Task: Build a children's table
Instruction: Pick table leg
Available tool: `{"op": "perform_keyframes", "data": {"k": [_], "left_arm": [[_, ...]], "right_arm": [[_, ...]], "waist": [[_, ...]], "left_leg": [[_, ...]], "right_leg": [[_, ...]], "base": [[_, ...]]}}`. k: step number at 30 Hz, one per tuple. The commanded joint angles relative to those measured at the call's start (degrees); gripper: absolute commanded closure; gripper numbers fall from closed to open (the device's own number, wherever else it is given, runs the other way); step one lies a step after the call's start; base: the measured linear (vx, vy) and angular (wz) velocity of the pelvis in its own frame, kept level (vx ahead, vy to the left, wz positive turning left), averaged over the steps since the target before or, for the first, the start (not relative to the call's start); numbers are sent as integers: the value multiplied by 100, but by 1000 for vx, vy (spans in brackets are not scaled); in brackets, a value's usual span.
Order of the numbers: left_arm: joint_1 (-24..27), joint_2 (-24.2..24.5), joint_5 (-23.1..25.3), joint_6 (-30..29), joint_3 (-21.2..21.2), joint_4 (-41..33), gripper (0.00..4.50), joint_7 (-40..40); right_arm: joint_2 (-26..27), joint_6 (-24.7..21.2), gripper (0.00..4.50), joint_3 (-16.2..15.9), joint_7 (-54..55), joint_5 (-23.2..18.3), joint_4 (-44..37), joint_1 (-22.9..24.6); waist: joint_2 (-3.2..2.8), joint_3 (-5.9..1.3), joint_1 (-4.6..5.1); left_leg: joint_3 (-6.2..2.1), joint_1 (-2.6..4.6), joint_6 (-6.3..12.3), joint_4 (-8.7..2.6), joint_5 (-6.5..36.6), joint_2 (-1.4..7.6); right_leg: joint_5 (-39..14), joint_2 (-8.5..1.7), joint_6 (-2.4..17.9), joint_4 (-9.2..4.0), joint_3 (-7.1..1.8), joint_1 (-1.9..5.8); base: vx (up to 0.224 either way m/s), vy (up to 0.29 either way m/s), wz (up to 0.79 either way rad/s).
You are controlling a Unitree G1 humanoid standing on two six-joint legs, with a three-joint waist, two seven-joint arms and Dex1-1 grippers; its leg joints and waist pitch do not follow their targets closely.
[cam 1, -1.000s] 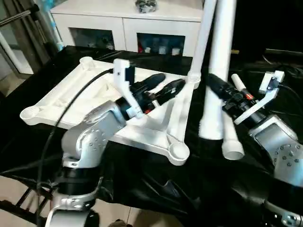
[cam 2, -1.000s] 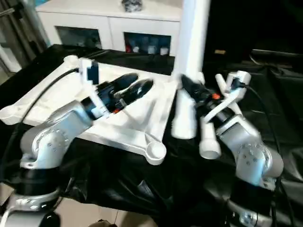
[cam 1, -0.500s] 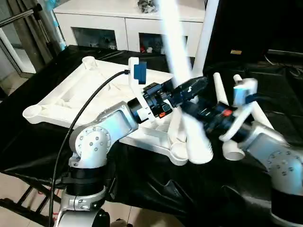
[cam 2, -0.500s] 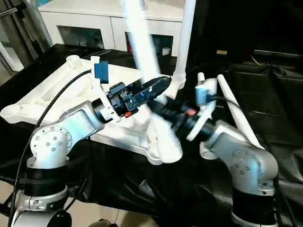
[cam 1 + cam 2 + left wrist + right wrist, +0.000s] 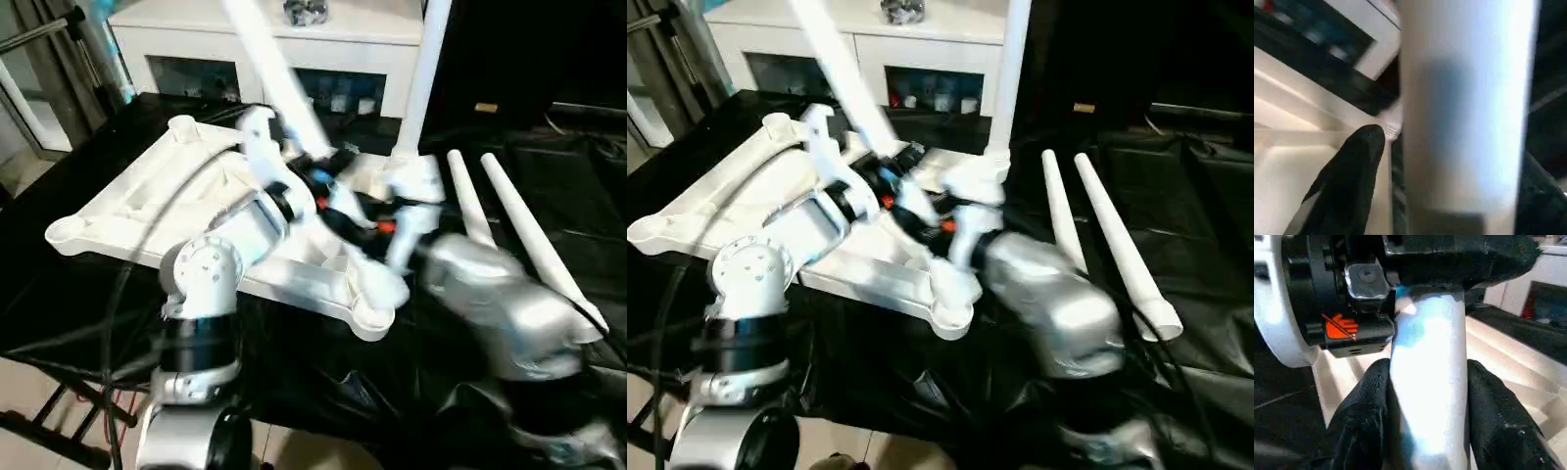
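Tabletop (image 5: 147, 196) lies underside up on the black-draped desk (image 5: 323, 392), one leg (image 5: 421, 78) upright in its far corner socket. The leg (image 5: 269, 73) that stood vertical in the right gripper (image 5: 1425, 382) a second ago now slants over the tabletop; its jaws clasp it, and the left gripper (image 5: 309, 181) has come alongside, its jaws about the tube, hold unclear. Two spare legs (image 5: 519, 235) lie beside.
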State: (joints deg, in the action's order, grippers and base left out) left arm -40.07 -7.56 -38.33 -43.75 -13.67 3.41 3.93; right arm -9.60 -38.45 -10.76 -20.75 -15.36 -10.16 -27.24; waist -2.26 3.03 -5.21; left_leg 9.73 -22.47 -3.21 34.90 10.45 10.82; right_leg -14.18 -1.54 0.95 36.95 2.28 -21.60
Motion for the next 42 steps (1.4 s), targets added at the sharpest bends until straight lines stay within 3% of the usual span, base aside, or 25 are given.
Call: {"op": "perform_keyframes", "data": {"k": [1, 5, 7, 8, 9, 10, 12, 14, 15, 18, 19, 20, 25, 26, 27, 30, 31, 32, 33, 36, 39, 42], "left_arm": [[-70, -161, 160, 70, -104, 24, 162, 273], [-46, -253, 115, 57, -119, -79, 204, 393], [-52, -269, 96, 84, -106, -71, 204, 411], [-73, -283, 77, 114, -58, -53, 213, 367], [-87, -272, 102, 173, 3, -26, 242, 325], [-89, -266, 108, 183, 17, -19, 242, 307], [-93, -226, 131, 208, 77, -3, 245, 222], [-74, -73, 127, 175, 202, -70, 262, -34], [-74, -73, 127, 175, 202, -70, 263, -34], [-47, 408, 25, 64, 493, -241, 266, -856], [-55, 502, -4, 53, 538, -252, 267, -1035], [-68, 582, -54, 39, 573, -256, 267, -1219], [-126, 867, -351, -36, 655, -237, 267, -2042], [-147, 970, -461, -116, 675, -218, 267, -2371], [-149, 1012, -512, -148, 685, -226, 267, -2510], [-141, 1137, -700, -241, 715, -267, 267, -2971], [-72, 1342, -1220, -511, 749, -493, 267, -3850], [-41, 1421, -1398, -592, 776, -587, 267, -4175], [-5, 1576, -1576, -681, 876, -730, 268, -4677], [-20, 1620, -1713, -766, 913, -765, 268, -4930], [-99, 1618, -1854, -847, 996, -709, 268, -5239], [-104, 1660, -1932, -883, 1015, -691, 268, -5455]], "right_arm": [[47, 150, 272, -15, 152, 93, -45, -106], [159, 275, 272, -124, 267, 220, -2, -107], [190, 316, 272, -147, 288, 280, 17, -115], [221, 358, 272, -163, 284, 319, 42, -158], [230, 384, 272, -154, 262, 327, 56, -192], [228, 387, 272, -150, 254, 323, 57, -198], [237, 344, 272, -80, 191, 206, 49, -203], [223, 162, 216, 135, 7, -107, 19, -175], [223, 162, 202, 135, 7, -107, 19, -175], [-281, -414, 176, 385, -697, -582, -10, -118], [-401, -588, 168, 438, -863, -720, -21, -115], [-530, -675, 161, 471, -1028, -822, -35, -112], [-950, -953, 124, 753, -1620, -1278, 30, -132], [-1067, -1021, 108, 842, -1869, -1469, 83, -136], [-1118, -1058, 108, 849, -1979, -1539, 89, -131], [-1272, -1174, 80, 834, -2281, -1725, 89, -114], [-1454, -1248, 70, 746, -2610, -1857, 67, -79], [-1501, -1257, 65, 718, -2681, -1872, 67, -75], [-1586, -1296, 54, 659, -2781, -1872, 103, -88], [-1695, -1311, 37, 587, -2949, -1872, 135, -82], [-1949, -1414, 35, 415, -3324, -1973, 44, -3], [-2022, -1462, 67, 351, -3454, -2059, -45, 43]], "waist": [[64, -415, -12], [75, -408, -12], [73, -400, -6], [7, -399, -6], [43, -400, 8], [-24, -408, -12], [15, -404, 3], [55, -401, -1], [31, -401, -13], [24, -410, -41], [52, -398, -20], [19, -412, -45], [27, -419, -46], [94, -413, -42], [60, -413, -55], [59, -416, -51], [53, -411, -44], [51, -426, -57], [-25, -418, -52], [3, -406, -33], [28, -399, -75], [25, -400, -85]], "left_leg": [[-121, 86, -17, -296, 103, 192], [-119, 75, -11, -300, 143, 193], [-115, 78, -21, -302, 198, 193], [-122, 80, -41, -297, 220, 191], [-120, 79, -49, -301, 249, 191], [-136, 81, -70, -299, 245, 194], [-133, 83, -86, -306, 297, 195], [-125, 85, -71, -309, 331, 195], [-126, 87, -53, -307, 324, 199], [-128, 105, -17, -299, 285, 210], [-117, 92, 4, -302, 262, 195], [-126, 90, 1, -295, 229, 196], [-117, 76, 30, -284, 200, 192], [-101, 80, 61, -285, 225, 187], [-101, 79, 88, -283, 210, 190], [-97, 79, 144, -274, 146, 193], [-91, 81, 157, -272, 147, 185], [-91, 82, 175, -270, 101, 188], [-100, 85, 163, -265, 116, 197], [-91, 94, 169, -280, 235, 203], [-87, 99, 147, -283, 307, 212], [-91, 99, 122, -287, 335, 216]], "right_leg": [[729, -547, 759, -410, -306, 312], [820, -542, 807, -392, -300, 309], [702, -545, 805, -406, -302, 303], [654, -547, 798, -411, -303, 293], [655, -542, 780, -418, -306, 304], [675, -554, 783, -403, -302, 305], [712, -538, 776, -414, -301, 307], [717, -540, 784, -415, -304, 309], [701, -547, 797, -409, -305, 304], [709, -538, 737, -401, -309, 304], [738, -525, 747, -408, -312, 309], [778, -536, 762, -390, -307, 318], [797, -551, 944, -388, -297, 332], [752, -548, 981, -402, -299, 336], [661, -557, 1006, -396, -298, 326], [615, -549, 1045, -397, -294, 320], [593, -546, 1055, -401, -294, 311], [592, -552, 1080, -383, -293, 314], [603, -543, 1107, -374, -284, 287], [561, -538, 1159, -399, -283, 294], [268, -546, 1123, -427, -291, 301], [90, -556, 1079, -435, -288, 292]], "base": [[0, 0, 0], [0, 0, 0], [0, 0, 0], [0, 0, 0], [0, 0, 0], [0, 0, 0], [0, 0, 0], [0, 0, 0], [0, 0, 0], [0, 0, 0], [0, 0, 0], [0, 0, 0], [0, 0, 0], [0, 0, 0], [0, 0, 0], [0, 0, 0], [0, 0, 0], [0, 0, 0], [0, 0, 0], [0, 0, 0], [0, 0, 0], [0, 0, 0]]}}
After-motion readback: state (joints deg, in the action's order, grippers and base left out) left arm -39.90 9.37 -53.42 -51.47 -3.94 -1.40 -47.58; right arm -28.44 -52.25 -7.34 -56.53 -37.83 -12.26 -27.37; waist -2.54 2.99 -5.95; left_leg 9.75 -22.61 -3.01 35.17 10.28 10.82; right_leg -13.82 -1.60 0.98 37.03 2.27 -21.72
